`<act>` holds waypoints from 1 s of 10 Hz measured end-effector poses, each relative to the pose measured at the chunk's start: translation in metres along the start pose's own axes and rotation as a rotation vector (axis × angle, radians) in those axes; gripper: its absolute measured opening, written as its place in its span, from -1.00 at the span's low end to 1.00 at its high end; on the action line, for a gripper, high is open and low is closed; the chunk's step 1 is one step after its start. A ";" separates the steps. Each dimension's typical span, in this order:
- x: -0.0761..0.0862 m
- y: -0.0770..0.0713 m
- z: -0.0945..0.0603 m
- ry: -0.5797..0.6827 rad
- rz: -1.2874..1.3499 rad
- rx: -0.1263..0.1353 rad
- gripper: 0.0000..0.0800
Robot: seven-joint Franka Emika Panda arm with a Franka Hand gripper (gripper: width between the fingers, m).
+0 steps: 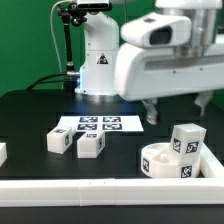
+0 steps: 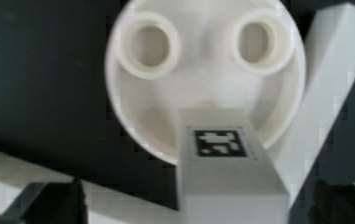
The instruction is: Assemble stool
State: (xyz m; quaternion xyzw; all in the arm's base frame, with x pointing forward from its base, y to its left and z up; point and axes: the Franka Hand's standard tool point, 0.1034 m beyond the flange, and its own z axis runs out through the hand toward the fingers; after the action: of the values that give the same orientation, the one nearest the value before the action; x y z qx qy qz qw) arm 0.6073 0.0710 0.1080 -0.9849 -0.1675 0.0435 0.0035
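Observation:
The round white seat (image 1: 160,162) lies at the exterior view's right, against the border rails. In the wrist view the seat (image 2: 200,75) shows two oval holes. One tagged white leg (image 1: 187,140) stands at the seat's right edge. In the wrist view this leg (image 2: 222,150) runs down between my fingers. My gripper (image 1: 177,112) hangs just above that leg. It is open, with gaps on both sides of the leg (image 2: 188,205). Two more legs (image 1: 57,141) (image 1: 91,146) lie loose on the black table, left of centre.
The marker board (image 1: 97,125) lies mid-table in front of the robot base (image 1: 97,60). White border rails run along the front (image 1: 100,190) and the right side (image 1: 214,150); the right rail shows in the wrist view (image 2: 325,95). Another white piece (image 1: 2,153) sits at the left edge.

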 end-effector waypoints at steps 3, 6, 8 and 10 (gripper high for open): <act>-0.018 0.038 -0.006 0.006 -0.028 -0.008 0.62; -0.017 0.034 -0.005 0.005 -0.028 -0.007 0.62; -0.017 0.034 -0.005 0.005 -0.028 -0.007 0.62; -0.030 0.050 -0.002 -0.007 0.019 -0.001 0.62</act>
State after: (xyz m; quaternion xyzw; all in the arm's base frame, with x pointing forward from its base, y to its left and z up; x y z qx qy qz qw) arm 0.5957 0.0143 0.1110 -0.9863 -0.1581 0.0468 0.0022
